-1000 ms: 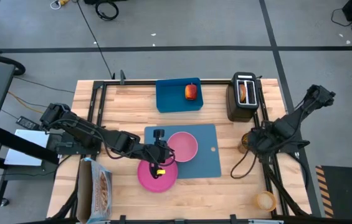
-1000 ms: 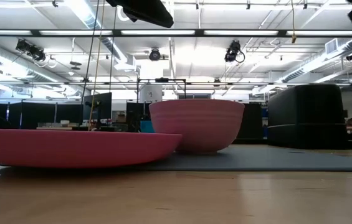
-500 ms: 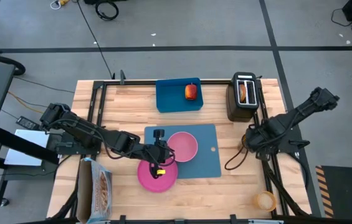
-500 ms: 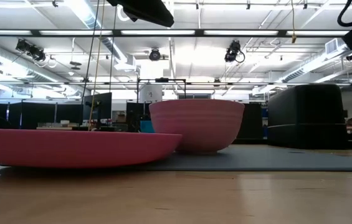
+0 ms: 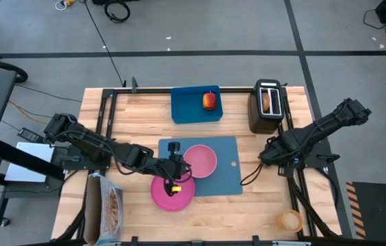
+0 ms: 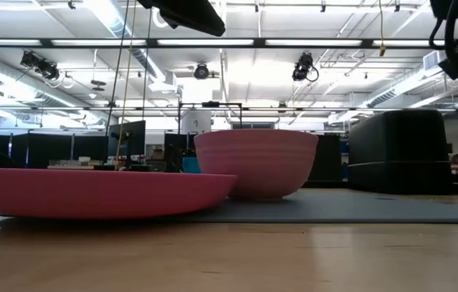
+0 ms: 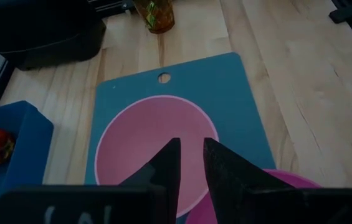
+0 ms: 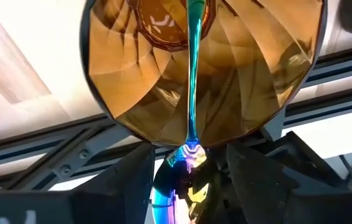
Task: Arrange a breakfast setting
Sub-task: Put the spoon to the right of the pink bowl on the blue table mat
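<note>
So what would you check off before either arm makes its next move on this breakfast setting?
1. Pink bowl on the mat: ok.
2. Pink plate fully on the mat: not ok, it overhangs the near corner, under the left gripper.
3. Spoon laid out: not ok, it stands in the amber cup, with the right gripper at it.
4. Apple on the mat: not ok, on the blue tray.
5. Toast served: not ok, in the toaster.
6. Firm hold by either gripper: left no, right cannot tell.

Overhead looks down; low camera level, sharing bowl [image 5: 200, 160] [image 6: 255, 164].
</note>
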Controlling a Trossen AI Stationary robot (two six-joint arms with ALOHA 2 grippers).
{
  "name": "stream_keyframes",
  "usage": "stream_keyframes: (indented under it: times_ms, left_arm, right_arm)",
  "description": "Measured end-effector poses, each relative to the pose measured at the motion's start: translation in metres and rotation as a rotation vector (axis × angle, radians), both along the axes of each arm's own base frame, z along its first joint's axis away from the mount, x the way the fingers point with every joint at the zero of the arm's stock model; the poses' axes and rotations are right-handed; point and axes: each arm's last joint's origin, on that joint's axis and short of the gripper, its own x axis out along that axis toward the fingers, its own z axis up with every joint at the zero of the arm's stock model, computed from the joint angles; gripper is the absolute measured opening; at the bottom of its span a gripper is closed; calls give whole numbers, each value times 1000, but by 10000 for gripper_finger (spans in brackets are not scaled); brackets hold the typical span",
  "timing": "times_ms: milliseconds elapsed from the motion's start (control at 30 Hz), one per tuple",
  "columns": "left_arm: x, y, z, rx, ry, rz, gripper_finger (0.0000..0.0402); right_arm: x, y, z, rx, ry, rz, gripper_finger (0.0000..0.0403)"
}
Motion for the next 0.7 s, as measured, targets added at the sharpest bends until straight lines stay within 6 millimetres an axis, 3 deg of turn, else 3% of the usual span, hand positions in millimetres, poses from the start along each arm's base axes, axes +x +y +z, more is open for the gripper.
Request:
stream_keyframes:
  times_ms: [400,700]
  left_arm:
    - [-3,-4,-1,14,20,-17,78]
    - [-2,-3,-1,15,20,-18,78]
  right_arm:
    - [5,-4,-3,23,46,-4,168]
    - [6,-6,-1,49,44,-12,162]
